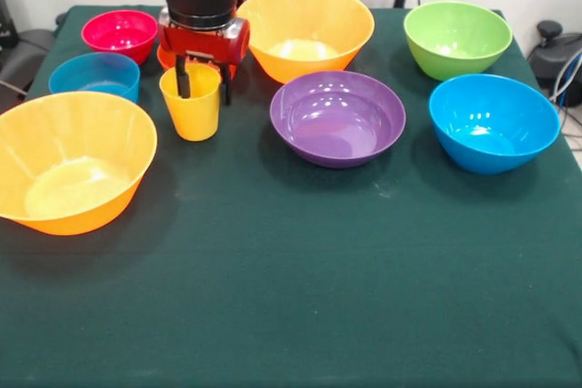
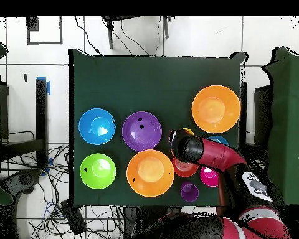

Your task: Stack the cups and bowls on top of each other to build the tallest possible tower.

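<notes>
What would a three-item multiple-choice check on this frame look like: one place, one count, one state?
1. Where does the yellow cup stand?
A. On the table
B. Inside the green bowl
C. On top of the purple bowl

2. How many large orange bowls are on the table?
A. One
B. Two
C. Four

3. How is the yellow cup oriented?
A. On its side
B. Upside down
C. Upright, mouth up

Key:
1 A: the yellow cup has its base on the green cloth of the table.
2 B: one large orange bowl sits at the front view's left, the other large orange bowl at the far side.
3 C: its open rim faces up.
</notes>
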Controlling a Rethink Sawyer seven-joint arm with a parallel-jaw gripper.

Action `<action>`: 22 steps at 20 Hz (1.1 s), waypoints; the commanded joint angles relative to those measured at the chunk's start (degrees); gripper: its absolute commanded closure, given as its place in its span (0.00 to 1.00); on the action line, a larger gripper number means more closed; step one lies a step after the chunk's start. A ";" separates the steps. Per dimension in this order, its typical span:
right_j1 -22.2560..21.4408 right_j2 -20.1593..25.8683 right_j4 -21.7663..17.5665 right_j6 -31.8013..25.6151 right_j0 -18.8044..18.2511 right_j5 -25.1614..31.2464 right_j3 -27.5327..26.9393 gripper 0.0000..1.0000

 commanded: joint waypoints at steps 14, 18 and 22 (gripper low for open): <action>3.37 3.83 0.03 5.48 -0.24 -2.48 -5.25 1.00; 2.56 4.46 1.44 5.54 -0.65 0.58 -5.29 1.00; 0.86 6.13 2.49 5.89 -1.96 1.28 -3.93 1.00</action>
